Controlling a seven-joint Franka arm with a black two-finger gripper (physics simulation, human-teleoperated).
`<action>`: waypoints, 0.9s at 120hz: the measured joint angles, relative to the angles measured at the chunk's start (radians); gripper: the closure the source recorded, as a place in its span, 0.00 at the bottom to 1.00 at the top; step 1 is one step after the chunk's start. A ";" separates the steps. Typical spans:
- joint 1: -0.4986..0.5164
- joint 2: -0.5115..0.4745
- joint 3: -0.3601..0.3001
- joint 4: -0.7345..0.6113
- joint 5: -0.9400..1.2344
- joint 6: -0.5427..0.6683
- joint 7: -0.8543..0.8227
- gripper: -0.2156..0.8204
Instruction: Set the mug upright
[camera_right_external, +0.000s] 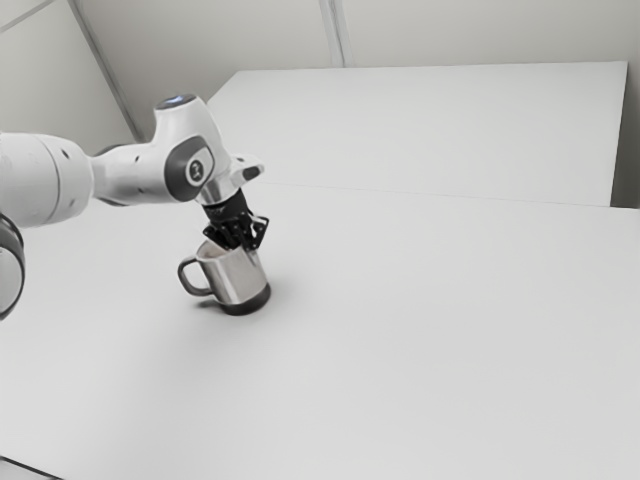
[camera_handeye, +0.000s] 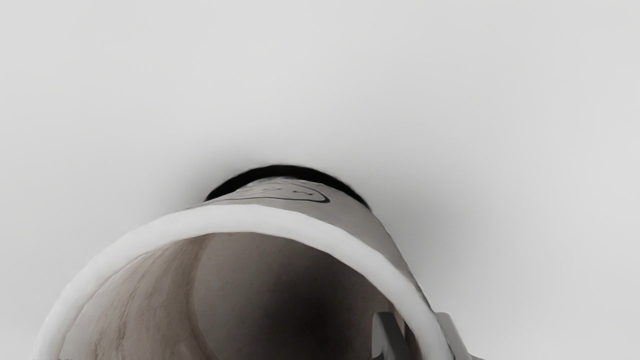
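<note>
In the exterior view, the brushed silver metal mug with a black base and dark curved handle (camera_right_external: 232, 275) is left of centre in the frame, directly below the black 2-finger gripper (camera_right_external: 249, 247). The mug stands upright on the table: its mouth faces up, its base is down, and its handle sticks out on the left side. The gripper meets it at the rim. The white and grey jointed robot arm (camera_right_external: 130, 174) comes in from the left edge, above the mug. Around them spreads the smooth white tabletop (camera_right_external: 430, 340), with a pale flat panel (camera_right_external: 430, 125) behind it at the upper right and a light grey wall (camera_right_external: 230, 35) along the top of the frame.

In the wrist view, the gripper (camera_handeye: 420, 332) pinches the mug's wall at the rim, with 1 finger (camera_handeye: 385, 332) inside the mouth and the other against the outside. A thin dark outline marking (camera_handeye: 327, 199) is on the outer wall, near the black base. Inside, the mug has brownish-grey walls and a shadowed bottom, and it contains that 1 finger.
</note>
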 joint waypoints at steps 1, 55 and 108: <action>0.000 0.001 0.000 -0.001 0.000 0.002 -0.002 0.91; -0.007 -0.023 -0.002 -0.009 0.005 0.009 -0.062 0.35; -0.005 -0.138 0.005 0.050 0.151 -0.095 -0.075 0.23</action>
